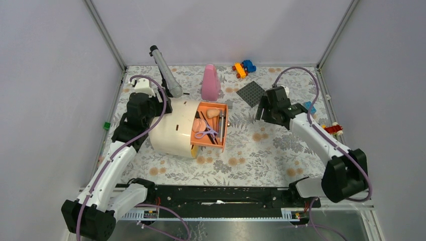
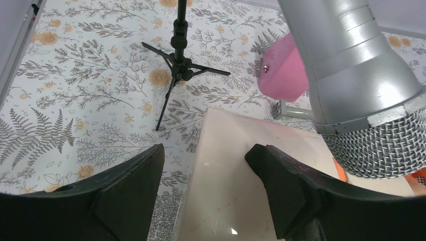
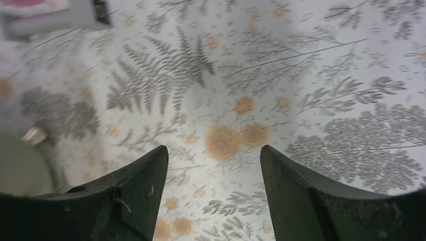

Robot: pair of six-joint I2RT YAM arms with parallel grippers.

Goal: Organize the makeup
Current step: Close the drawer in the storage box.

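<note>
Left end effector [image 2: 205,150], open and empty, is held over the cream case [image 1: 168,131]; right end effector [image 3: 213,150], likewise, should be brought left, squarely against the orange drawer [image 1: 225,125].

No text, label or number is legible on anything.

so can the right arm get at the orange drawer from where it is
Probably yes: the right gripper hangs open and empty over the flowered cloth beside the orange drawer, with nothing between them, and the drawer stands open on top.
</note>
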